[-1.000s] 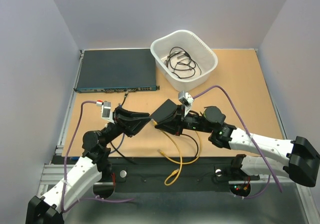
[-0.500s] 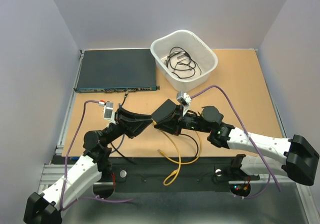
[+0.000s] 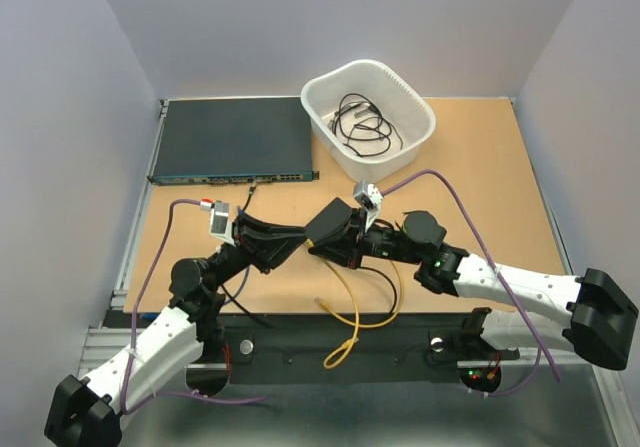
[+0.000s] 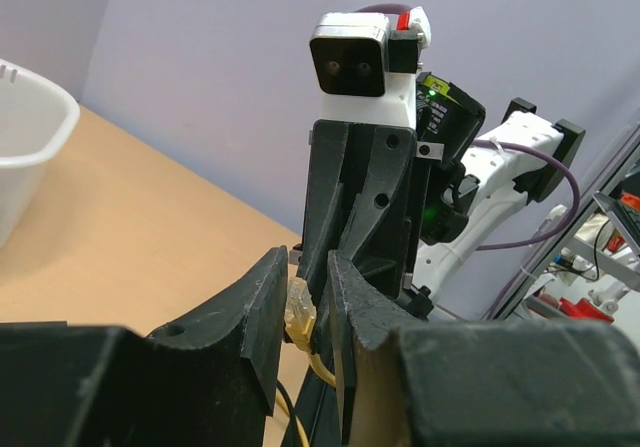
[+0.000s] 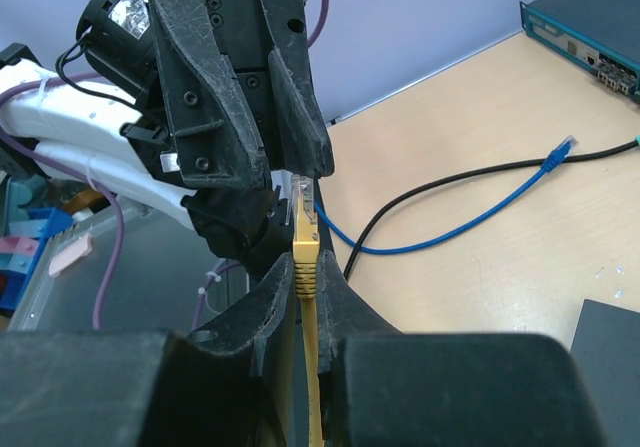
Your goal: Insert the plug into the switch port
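My right gripper (image 5: pixel 306 267) is shut on the yellow boot of the plug (image 5: pixel 304 229), whose clear tip points up and away from it. The yellow cable (image 3: pixel 350 297) trails toward the table's near edge. In the top view, both grippers meet over the table's middle. My left gripper (image 4: pixel 305 267) has come in from the left. Its fingers (image 4: pixel 262 297) flank the plug (image 4: pixel 300 317): one pad touches it, while a thin gap shows at the other. The small black box (image 3: pixel 327 220) lies just behind the right gripper (image 3: pixel 318 242). The switch's ports show along its front edge.
The wide dark rack unit (image 3: pixel 232 139) sits at the back left. A white bin (image 3: pixel 368 107) of black cables stands behind the centre. A blue cable (image 5: pixel 480 212) and a black cable (image 5: pixel 420 192) cross the table below the grippers. The yellow cable's other end (image 3: pixel 345 352) hangs over the near edge.
My left gripper's jaws have narrowed around the plug and that arm has edged slightly right. The right gripper keeps its grip and has barely moved.
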You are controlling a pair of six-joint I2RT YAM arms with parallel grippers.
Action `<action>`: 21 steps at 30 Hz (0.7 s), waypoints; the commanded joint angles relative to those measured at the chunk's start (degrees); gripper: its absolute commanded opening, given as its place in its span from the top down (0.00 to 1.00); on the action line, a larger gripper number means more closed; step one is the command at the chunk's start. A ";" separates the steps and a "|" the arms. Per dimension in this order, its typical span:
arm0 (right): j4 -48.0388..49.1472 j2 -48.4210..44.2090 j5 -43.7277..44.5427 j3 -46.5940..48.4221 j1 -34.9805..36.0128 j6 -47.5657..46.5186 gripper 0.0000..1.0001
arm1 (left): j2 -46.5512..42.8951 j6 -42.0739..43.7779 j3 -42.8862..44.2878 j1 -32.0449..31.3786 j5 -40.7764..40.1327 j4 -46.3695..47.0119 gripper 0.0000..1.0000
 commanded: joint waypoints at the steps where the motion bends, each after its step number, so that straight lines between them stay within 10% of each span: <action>1: 4.15 -1.32 -0.78 1.14 -0.06 0.56 1.00 | 0.18 1.61 -0.65 -0.98 0.20 1.03 0.66; 21: 4.68 -1.67 -2.54 0.79 -0.06 1.70 1.00 | -0.96 4.25 0.67 -0.98 -4.02 -3.80 0.57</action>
